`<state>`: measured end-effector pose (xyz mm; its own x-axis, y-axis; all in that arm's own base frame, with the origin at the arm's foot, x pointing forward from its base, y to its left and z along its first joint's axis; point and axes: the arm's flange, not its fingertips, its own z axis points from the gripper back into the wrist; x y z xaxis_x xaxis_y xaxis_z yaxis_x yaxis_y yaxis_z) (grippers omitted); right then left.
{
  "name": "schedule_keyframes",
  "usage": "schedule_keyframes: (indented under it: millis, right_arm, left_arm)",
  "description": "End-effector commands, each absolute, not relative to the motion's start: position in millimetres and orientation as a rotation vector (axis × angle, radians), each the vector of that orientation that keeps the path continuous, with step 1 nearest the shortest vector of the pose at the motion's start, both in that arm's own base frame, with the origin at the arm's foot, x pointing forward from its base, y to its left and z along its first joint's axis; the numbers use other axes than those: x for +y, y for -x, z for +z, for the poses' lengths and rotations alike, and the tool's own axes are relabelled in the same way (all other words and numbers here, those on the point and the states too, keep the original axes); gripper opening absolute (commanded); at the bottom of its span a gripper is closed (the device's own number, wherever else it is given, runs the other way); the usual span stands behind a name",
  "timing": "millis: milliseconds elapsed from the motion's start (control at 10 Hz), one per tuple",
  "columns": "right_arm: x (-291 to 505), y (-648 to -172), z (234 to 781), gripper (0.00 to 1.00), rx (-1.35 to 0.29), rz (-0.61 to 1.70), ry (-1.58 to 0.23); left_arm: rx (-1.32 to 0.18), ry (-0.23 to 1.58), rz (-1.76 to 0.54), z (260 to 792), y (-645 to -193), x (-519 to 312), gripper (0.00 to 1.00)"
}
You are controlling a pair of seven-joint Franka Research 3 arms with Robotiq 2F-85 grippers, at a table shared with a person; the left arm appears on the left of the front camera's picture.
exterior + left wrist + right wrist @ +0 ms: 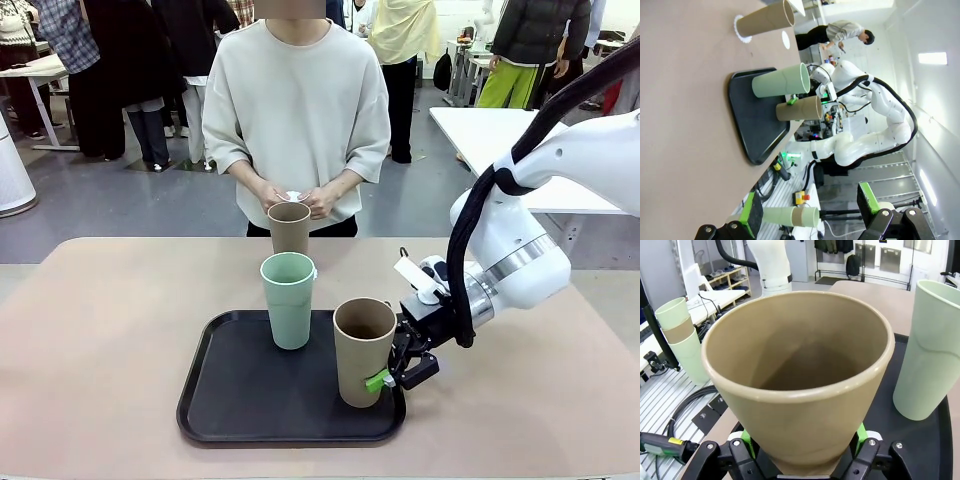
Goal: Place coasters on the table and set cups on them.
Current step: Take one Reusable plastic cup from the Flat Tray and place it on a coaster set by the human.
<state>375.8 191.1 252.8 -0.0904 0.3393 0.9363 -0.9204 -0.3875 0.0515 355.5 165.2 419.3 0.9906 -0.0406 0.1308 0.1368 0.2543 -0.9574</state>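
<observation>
A brown cup (pixel 363 350) stands at the front right corner of the black tray (pixel 230 400), and my right gripper (pixel 392 376) is shut on its lower part from the right. The right wrist view shows the same cup (pixel 800 385) held between the green pads (pixel 860 432). The mint green cup (pixel 288 298) stands upright on the tray just behind it. A second brown cup (pixel 289 226) stands on the table (pixel 100 340) at the far edge, on a white scalloped coaster (pixel 742 31). Above that cup, the person's hands hold another white coaster (pixel 293 195). My left gripper (pixel 807 205) is open and holds nothing.
The tray lies in the middle of the beige table, with bare tabletop to its left and right. My right arm (pixel 510 250) reaches in low over the table's right side. A white table (pixel 480 130) stands behind on the right. Stacked spare cups (pixel 677 335) sit off the table.
</observation>
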Motion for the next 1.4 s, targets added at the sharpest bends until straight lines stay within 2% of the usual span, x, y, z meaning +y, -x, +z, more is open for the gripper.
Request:
schedule_keyframes:
  millis: [0,100,200,400,800,900,1100,1200,1300]
  right_arm:
    - [192.9,-379.2,246.7,0.0,-0.753,1.695,-1.18]
    - [191.8,-379.9,246.7,0.0,-0.753,1.701,-1.177]
    - [191.0,-379.6,247.6,0.22,-0.757,1.691,-1.168]
    - [173.0,-380.2,273.5,0.22,-0.83,1.578,-1.166]
    - [102.5,-359.8,374.6,0.22,-0.992,1.422,-1.111]
    - [93.0,-356.5,389.9,0.22,-0.923,1.372,-1.118]
    - [82.3,-356.0,405.0,0.22,-0.851,1.309,-1.109]
    - [86.3,-364.7,395.4,0.22,-0.959,1.381,-1.095]
    - [86.3,-364.7,395.4,0.22,-0.959,1.381,-1.095]
  left_arm:
    - [-0.09,1.317,-0.125,421.0,-353.8,166.4,1.0]
    - [-0.09,1.317,-0.125,421.0,-353.8,166.4,1.0]
    - [-0.09,1.317,-0.125,421.0,-353.8,166.4,1.0]
    - [-0.09,1.317,-0.125,421.0,-353.8,166.4,1.0]
    - [-0.09,1.317,-0.125,421.0,-353.8,166.4,1.0]
    - [-0.09,1.317,-0.125,421.0,-353.8,166.4,1.0]
    - [-0.09,1.317,-0.125,421.0,-353.8,166.4,1.0]
    - [-0.09,1.317,-0.125,421.0,-353.8,166.4,1.0]
    - [-0.09,1.317,-0.125,421.0,-353.8,166.4,1.0]
